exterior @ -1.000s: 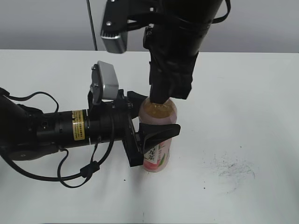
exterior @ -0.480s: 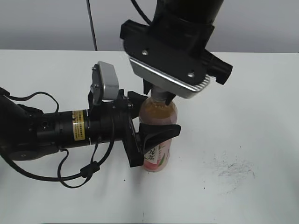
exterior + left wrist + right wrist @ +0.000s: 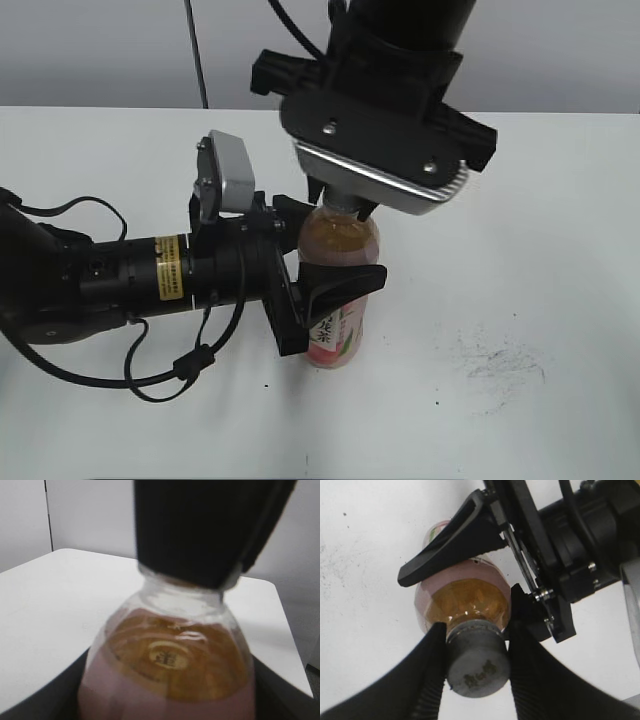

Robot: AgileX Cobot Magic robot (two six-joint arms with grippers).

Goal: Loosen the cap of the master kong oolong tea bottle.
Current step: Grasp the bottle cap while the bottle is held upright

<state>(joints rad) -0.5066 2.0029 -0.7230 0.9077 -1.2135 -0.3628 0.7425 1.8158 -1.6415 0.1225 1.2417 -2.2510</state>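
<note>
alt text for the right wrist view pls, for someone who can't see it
Looking down from the wrist, the right gripper has its two black fingers closed on either side of the grey cap of an upright tea bottle. The left gripper clamps the bottle's body from the right, on a white table.

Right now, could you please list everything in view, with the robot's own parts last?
bottle: one, clear with amber tea and pink label, upright mid-table.
cap: one, grey-white, on the bottle's neck.
table: one, white, dark scuff marks at right front.
left gripper: one, black, clamped around the bottle's body from the left.
right gripper: one, black, fingers on either side of the cap from above.
</note>
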